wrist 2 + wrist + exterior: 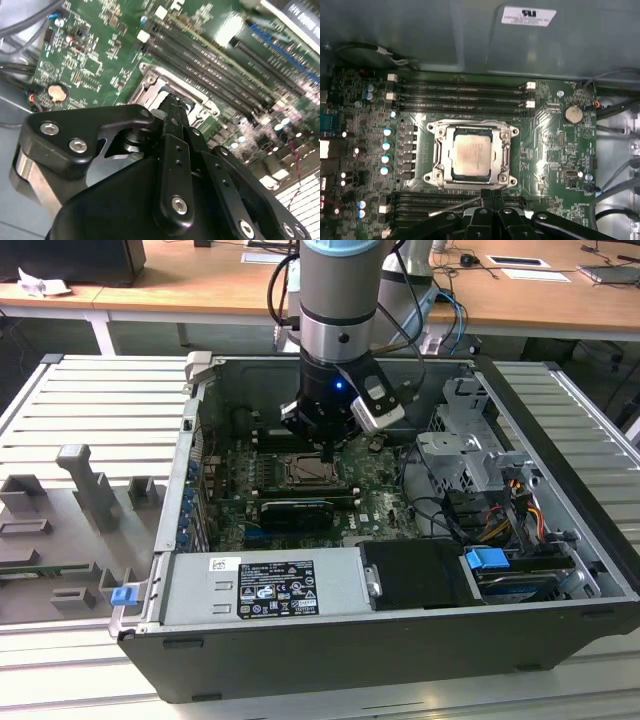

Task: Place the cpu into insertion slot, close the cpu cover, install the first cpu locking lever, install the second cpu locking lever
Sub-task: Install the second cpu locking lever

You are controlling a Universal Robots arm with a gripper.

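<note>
Hanging over the middle of an open computer case (400, 660), the single arm's pincer (328, 452) is pointing straight down at the green motherboard (555, 150). Its two black fingers (492, 197) are lying side by side, pressed together with nothing between them, their tips just beside the edge of the socket frame.

One cpu (471, 156) is sitting flat in the insertion slot (506, 159), its pale metal face showing. The cpu cover (472, 127) is lying down around it, the chip showing through the square window. In the first wrist view a thin wire lever (455, 205) is standing off the frame side nearest the fingers, slanting out over the near memory slots.

Long black memory slots (460, 95) are lying in two banks, one on each side of the socket; four are showing in the far bank. One round coin battery (573, 114) is sitting on the board well apart from the socket. Four small blue-topped capacitors (386, 146) are standing in a column near the frame.

In the exterior view the case is resting on a ribbed grey metal table (90, 400). One power supply with a label (270, 585) is filling the case's near side, with a drive cage (470, 460) at the exterior view's right. Grey fixtures (85, 485) are standing on the table at the exterior view's left, and wooden desks (200, 280) are running behind.
</note>
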